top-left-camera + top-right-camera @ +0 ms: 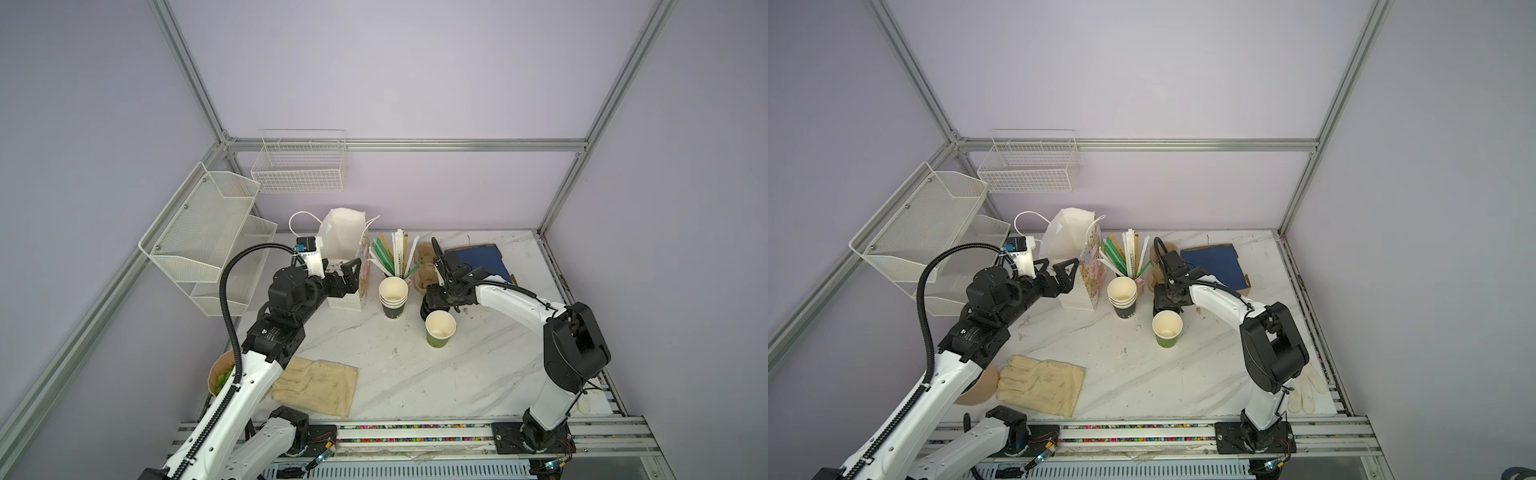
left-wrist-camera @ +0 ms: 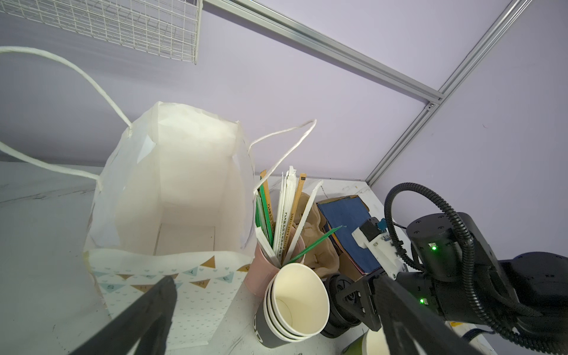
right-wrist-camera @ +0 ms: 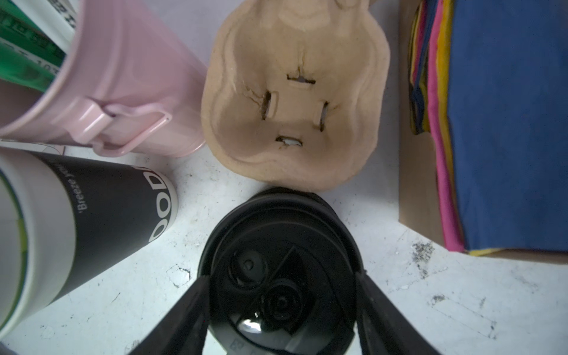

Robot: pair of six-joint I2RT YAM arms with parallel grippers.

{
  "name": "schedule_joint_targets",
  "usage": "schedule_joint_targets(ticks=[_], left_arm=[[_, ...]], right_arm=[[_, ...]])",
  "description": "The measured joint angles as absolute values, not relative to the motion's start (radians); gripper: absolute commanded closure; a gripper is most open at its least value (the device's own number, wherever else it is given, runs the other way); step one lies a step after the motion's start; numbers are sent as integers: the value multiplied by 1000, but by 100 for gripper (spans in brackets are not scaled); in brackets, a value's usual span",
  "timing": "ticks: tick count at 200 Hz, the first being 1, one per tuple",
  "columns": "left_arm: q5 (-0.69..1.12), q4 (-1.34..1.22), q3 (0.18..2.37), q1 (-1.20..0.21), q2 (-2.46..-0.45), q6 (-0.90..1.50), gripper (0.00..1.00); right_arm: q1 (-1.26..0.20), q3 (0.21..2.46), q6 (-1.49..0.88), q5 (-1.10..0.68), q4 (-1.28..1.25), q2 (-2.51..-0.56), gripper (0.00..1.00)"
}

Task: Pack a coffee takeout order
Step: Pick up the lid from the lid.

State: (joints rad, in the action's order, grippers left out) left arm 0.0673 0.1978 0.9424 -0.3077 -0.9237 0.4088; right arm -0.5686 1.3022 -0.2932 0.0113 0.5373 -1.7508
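left fingers (image 1: pixel 1060 262): spread wide, nothing between them, held above the desk (image 1: pixel 415 374).
paper bag (image 2: pixel 199 270): upright, mouth open, ahead of my left fingers and off to their left.
right fingers (image 3: pixel 281 276): pointing down, clenched on the black lid (image 3: pixel 276 233), one finger against each side of its rim.
black lid, position: on top of what looks like a short black stack standing on the desk.
green cup (image 1: pixel 439 332): upright, open-topped, just behind my right fingers on the side of my arm's base. I cannot tell whether it touches them.
carrier (image 3: pixel 295 101): flat on the desk just beyond my right fingertips; in the wrist view its near edge meets the lid's rim.
navy napkin (image 3: pixel 507 123): top sheet of a coloured pile in a cardboard tray, beyond my right fingers and off to their right, beside the carrier.
nested cups (image 1: pixel 393 291): between my two sets of fingers, near the lid.
pink holder (image 3: pixel 123 92): full of straws, just beyond the nested cups.
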Motion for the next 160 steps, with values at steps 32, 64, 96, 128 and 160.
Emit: schedule_joint_targets(ticks=[32,64,96,128,160], left_arm=[[68,199,942,-308,-927,409,0],[68,197,942,-308,-927,409,0],[72,197,942,-308,-927,409,0],[74,197,942,-308,-927,409,0],[76,196,942,-308,-927,409,0]], right_arm=[[-569,1316,-289,34,546,-1750,39],[-569,1356,-285,68,567,-1731,39],[-569,1400,-278,97,596,-1681,40],[-569,1421,-274,100,627,-1612,40],[-585,1420,-275,95,669,-1548,40]])
